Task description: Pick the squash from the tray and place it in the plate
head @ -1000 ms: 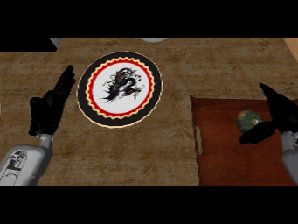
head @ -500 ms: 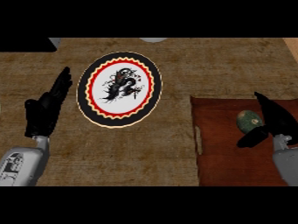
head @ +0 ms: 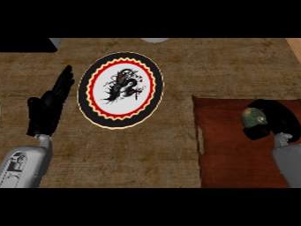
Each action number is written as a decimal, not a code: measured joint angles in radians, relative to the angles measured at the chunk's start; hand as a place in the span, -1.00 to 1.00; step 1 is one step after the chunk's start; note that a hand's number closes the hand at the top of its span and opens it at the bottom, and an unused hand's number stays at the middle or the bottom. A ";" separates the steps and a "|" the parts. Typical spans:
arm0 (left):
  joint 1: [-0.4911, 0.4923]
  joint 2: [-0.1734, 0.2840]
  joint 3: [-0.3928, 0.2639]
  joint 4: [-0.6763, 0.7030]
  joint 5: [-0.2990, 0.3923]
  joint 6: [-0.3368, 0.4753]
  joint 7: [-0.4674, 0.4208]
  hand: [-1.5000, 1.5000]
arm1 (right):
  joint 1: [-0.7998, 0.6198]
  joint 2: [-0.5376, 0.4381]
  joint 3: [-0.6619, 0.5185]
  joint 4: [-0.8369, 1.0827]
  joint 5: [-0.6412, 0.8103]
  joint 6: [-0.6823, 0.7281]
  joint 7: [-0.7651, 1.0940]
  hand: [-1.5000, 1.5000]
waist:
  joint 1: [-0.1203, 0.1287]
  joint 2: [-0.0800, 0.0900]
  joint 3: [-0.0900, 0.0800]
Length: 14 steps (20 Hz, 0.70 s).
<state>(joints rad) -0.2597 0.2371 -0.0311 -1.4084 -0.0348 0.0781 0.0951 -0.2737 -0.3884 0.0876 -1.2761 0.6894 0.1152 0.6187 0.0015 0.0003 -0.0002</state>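
Squash (head: 253, 116), one only, sits on the single tray (head: 234, 159), now wrapped by the right hand (head: 276, 121), whose fingers were spread beside it earlier. Left hand (head: 47, 106) rests straight-fingered just beside the one plate (head: 121, 90).

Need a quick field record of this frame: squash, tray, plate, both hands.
squash: green, on the tray, right hand curled round it
tray: reddish brown, right side of the counter
plate: round, black rim, red ring, dark figure in the middle, nothing on it
right hand: fingers round the squash, over the tray
left hand: open, fingers straight, left of the plate
task state: squash not yet in the plate
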 measured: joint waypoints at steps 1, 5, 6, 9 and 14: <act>-0.001 -0.004 0.001 -0.003 -0.006 -0.001 0.004 0.00 | 0.012 -0.002 -0.006 -0.003 0.010 -0.010 -0.018 1.00 | 0.000 -0.001 -0.001; 0.029 -0.020 0.008 -0.029 -0.019 -0.015 0.000 0.00 | 0.005 0.008 -0.030 0.026 0.054 -0.035 -0.059 1.00 | 0.000 -0.002 -0.001; 0.022 -0.025 0.011 -0.028 -0.021 -0.016 0.007 0.00 | 0.007 0.014 -0.034 0.031 0.067 -0.049 -0.069 1.00 | 0.000 -0.003 -0.003; 0.018 -0.025 0.024 -0.024 -0.029 -0.024 0.005 0.00 | 0.006 0.006 -0.049 0.014 0.081 -0.051 -0.095 1.00 | -0.001 -0.002 -0.001; 0.009 -0.028 0.023 -0.026 -0.035 -0.031 0.013 0.00 | -0.036 0.033 0.048 0.015 0.136 -0.015 -0.158 1.00 | 0.005 0.000 0.000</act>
<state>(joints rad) -0.2510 0.2087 -0.0081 -1.4342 -0.0701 0.0466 0.1081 -0.3100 -0.3555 0.1355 -1.2614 0.8254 0.1004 0.4604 0.0063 0.0004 -0.0004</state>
